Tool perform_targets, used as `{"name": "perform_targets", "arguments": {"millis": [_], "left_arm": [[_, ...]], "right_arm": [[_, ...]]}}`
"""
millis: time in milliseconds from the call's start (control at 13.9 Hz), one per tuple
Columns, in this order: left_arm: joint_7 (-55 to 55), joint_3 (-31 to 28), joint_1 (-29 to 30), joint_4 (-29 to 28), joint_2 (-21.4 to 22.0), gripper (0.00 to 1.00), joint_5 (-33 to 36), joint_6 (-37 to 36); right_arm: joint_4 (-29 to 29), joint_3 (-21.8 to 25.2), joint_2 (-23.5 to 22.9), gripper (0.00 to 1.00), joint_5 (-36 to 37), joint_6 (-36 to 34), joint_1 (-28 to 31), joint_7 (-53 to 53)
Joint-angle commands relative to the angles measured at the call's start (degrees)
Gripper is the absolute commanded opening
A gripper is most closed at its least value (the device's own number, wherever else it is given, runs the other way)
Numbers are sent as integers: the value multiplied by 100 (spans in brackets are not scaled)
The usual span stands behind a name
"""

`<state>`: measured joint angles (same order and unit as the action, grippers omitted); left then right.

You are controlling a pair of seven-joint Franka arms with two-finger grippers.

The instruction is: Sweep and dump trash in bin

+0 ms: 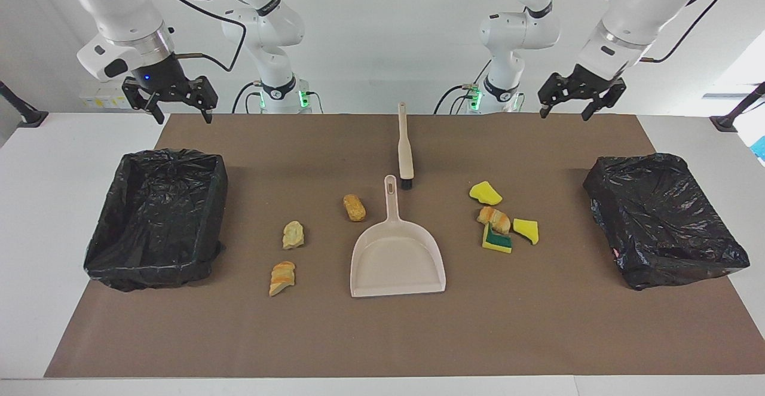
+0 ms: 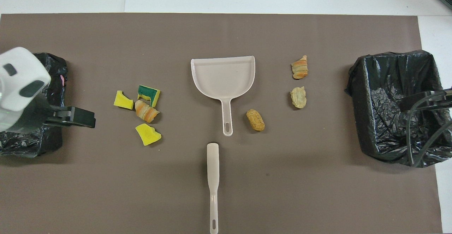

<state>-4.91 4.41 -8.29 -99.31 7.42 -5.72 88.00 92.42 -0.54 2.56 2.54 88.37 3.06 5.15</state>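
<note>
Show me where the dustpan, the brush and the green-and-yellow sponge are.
dustpan [image 1: 397, 260]: facing view, on the bare floor of its pan.
brush [image 1: 405, 145]: facing view, on the middle of its beige handle.
green-and-yellow sponge [image 2: 148, 93]: overhead view, on its green top face.
</note>
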Motion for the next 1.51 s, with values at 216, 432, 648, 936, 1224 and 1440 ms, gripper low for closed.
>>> {"name": "perform_targets", "arguments": {"millis": [216,432,648,936,1224,1440], "left_arm": [[-1281,-63,-1620,-1439,462,100,-61,1031],[-1829,-63,-2280,-2038,436,100,-70,1780],[-2696,-63,-3176,-2740,235,100,-70,2587],[-3279,-63,-4196,-3558,-109,100,-105,3749],[-3262,-54,-4339,-3762,-109,100,-149,3874],[-3165,-54,-4347,-3824,-109,100,-149,3883]], "right_arm": [[223,-8,166,100,-131,190,20,48],[232,-8,175,100,-123,190,20,56],[259,-8,175,100,-123,199,20,47],[285,-8,210,100,-131,190,20,47],[294,-8,210,100,-123,199,11,47],[303,-8,219,100,-123,190,11,56]]}}
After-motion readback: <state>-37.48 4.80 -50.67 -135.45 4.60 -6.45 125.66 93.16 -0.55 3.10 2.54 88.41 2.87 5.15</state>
